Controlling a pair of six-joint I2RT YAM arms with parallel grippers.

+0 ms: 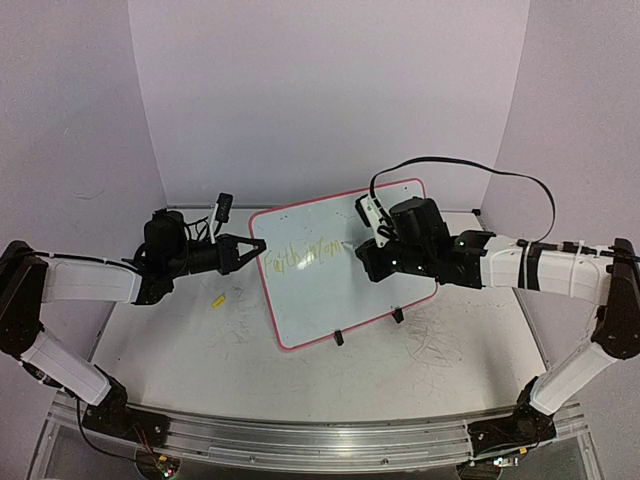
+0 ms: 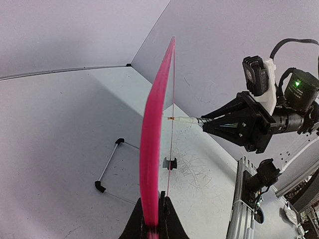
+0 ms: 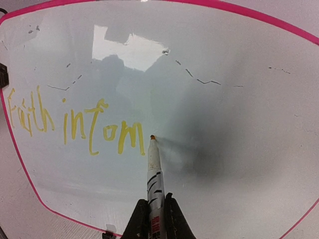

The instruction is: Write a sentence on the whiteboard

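Two closed grips: left end effector (image 2: pixel 152 209) pinches glossy white pink-rimmed whiteboard (image 1: pixel 330 295) edge, right end effector (image 3: pixel 155 211) pinches white marker (image 3: pixel 153 169) at yellow sentence (image 3: pixel 75 124).

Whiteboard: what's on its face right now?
The sentence reads roughly "Faith in tom" in yellow; the marker tip sits just after the m. Faint grey dashes lie above. The marker barrel hides a thin strip.

Whiteboard (image 1: pixel 335 300) upright, sentence (image 3: pixel 75 125) part-written in yellow.
From my top view the board stands on its lower edge on two black clip feet (image 1: pixel 338 338), slanted, glossy white with a red-pink rim. My right wrist view shows thin yellow letters reading "Faith in tom" across its left half, at mid-height.
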